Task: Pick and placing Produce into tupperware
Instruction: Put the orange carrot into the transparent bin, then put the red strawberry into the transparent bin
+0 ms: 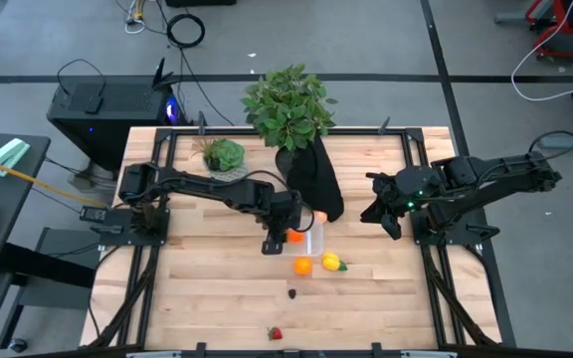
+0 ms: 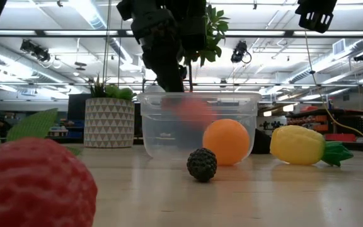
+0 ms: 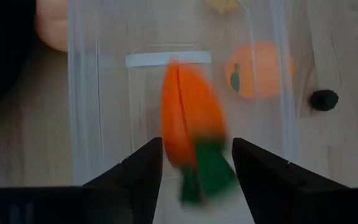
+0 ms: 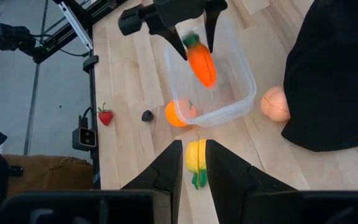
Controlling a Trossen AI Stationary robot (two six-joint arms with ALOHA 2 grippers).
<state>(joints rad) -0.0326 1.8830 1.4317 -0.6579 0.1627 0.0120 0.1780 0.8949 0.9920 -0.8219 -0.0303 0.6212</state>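
Note:
The clear tupperware [image 1: 313, 239] [image 4: 247, 93] stands at the table's middle. My left gripper [image 3: 197, 155] [image 4: 194, 31] hangs over its left end, fingers open and pointing steeply down. The orange carrot [image 3: 191, 118] [image 4: 202, 62] is between and below those fingers, tip down inside the tupperware, and it is blurred. On the table near the tupperware lie the orange [image 1: 302, 266], the yellow piece [image 1: 332, 263] and the tiny dark piece [image 1: 292, 293]; the strawberry [image 1: 276, 334] lies well away, by the near edge. The peach-coloured ball [image 4: 275, 102] rests beside the tupperware's far side. My right gripper [image 4: 194, 162] waits raised at the right, narrowly open with nothing between its fingers. My left gripper has its fingers on either side of the carrot's green top [image 3: 213, 168], coming from above. The carrot shows blurred while the fingers [image 3: 142, 171] show sharp. Whether they touch it I cannot tell.
A tall leafy plant [image 1: 286, 104] in a black cover [image 1: 316, 179] stands just behind the tupperware. A small plant in a white patterned pot [image 1: 225, 157] sits at the far left. Black frame rails [image 1: 418, 169] run along the table's sides. Bare wood lies toward the near edge.

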